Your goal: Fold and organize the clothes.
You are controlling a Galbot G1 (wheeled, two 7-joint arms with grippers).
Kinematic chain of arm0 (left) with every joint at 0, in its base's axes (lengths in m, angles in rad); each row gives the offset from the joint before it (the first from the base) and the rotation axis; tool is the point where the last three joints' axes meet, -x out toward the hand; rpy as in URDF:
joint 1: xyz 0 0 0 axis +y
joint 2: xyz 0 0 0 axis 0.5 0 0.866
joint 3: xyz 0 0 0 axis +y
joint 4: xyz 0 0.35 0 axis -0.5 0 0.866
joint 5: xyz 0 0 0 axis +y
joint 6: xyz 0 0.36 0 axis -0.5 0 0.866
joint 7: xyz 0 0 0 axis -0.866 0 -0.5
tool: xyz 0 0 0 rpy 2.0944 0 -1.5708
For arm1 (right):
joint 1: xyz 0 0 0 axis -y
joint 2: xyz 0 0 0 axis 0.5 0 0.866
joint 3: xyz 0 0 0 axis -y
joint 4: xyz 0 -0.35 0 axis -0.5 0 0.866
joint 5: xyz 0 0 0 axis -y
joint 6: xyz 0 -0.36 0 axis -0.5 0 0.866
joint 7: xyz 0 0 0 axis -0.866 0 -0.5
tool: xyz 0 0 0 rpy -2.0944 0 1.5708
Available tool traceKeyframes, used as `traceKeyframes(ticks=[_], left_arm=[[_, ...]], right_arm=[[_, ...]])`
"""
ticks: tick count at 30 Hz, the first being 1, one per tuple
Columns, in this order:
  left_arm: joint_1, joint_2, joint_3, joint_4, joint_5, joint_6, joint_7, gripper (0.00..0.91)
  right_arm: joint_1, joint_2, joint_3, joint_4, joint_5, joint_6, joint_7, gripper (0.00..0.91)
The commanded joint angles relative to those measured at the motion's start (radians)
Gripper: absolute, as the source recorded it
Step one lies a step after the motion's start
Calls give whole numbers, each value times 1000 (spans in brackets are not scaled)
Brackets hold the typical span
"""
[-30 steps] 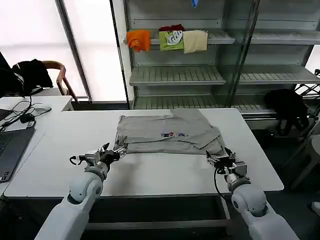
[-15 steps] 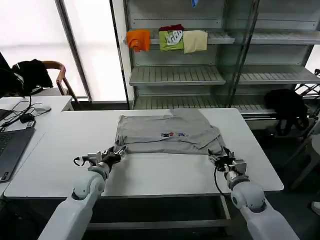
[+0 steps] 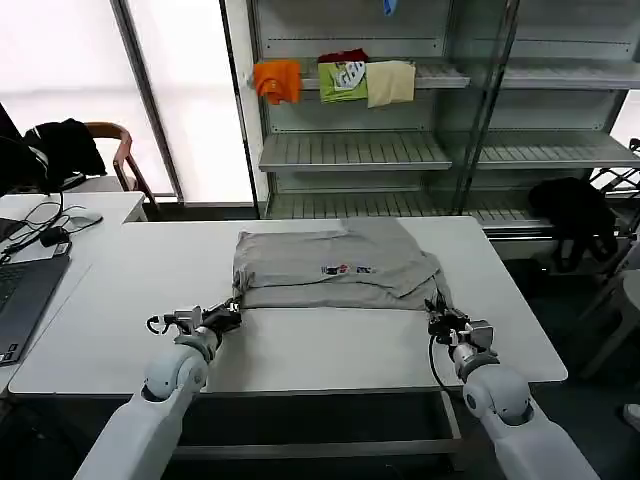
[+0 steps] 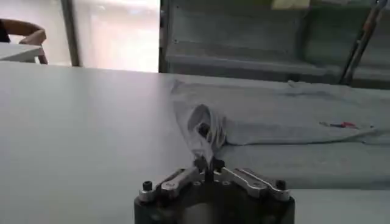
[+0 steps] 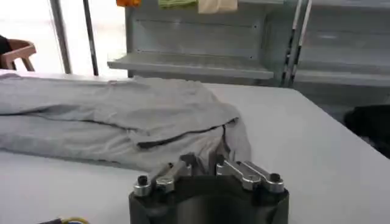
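Your head view puts the light grey short-sleeved soft-fabric shirt (image 3: 335, 268) folded at frame centre on the white table (image 3: 130, 290), small multicolour chest print facing up. Left gripper (image 3: 232, 311) pinches the shirt's lower-left corner; the left wrist view shows the fingers (image 4: 200, 165) closed on bunched fabric. Right gripper (image 3: 437, 316) is at the lower-right corner; the right wrist view shows its fingers (image 5: 186, 163) narrow with cloth (image 5: 122, 128) between them. Orange, green and cream garments (image 3: 335, 80) hang on the shelf, upper centre.

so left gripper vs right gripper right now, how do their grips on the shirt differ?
The left gripper is shut on the grey shirt at its near-left corner, which bunches upward; the right gripper holds the near-right corner, draped flatter. Both sit low at the white table near the hem.
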State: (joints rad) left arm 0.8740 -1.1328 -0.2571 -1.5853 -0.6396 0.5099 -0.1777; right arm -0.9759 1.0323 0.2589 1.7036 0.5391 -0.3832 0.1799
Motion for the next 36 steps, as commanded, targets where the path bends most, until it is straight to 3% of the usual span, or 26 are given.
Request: traceKeyframes(ticks=[1,15,25,36], left_arm=[[-4,9,-1,-3,1,3,-9,0],[74,91,-35,-165,-30,17,-80,0],[298,175,-109,-411,-54,56,-203,0],[535,165,-172,-560,1,61,-279,20]], right_arm=[[2,-2,0,9,2,-4,-1,0],[-65,-67,13,170,28,-86,18,0],[-225,-148,53,362,42,-126,35,0],[-437,-172,86,501,-2,-111,51,0]])
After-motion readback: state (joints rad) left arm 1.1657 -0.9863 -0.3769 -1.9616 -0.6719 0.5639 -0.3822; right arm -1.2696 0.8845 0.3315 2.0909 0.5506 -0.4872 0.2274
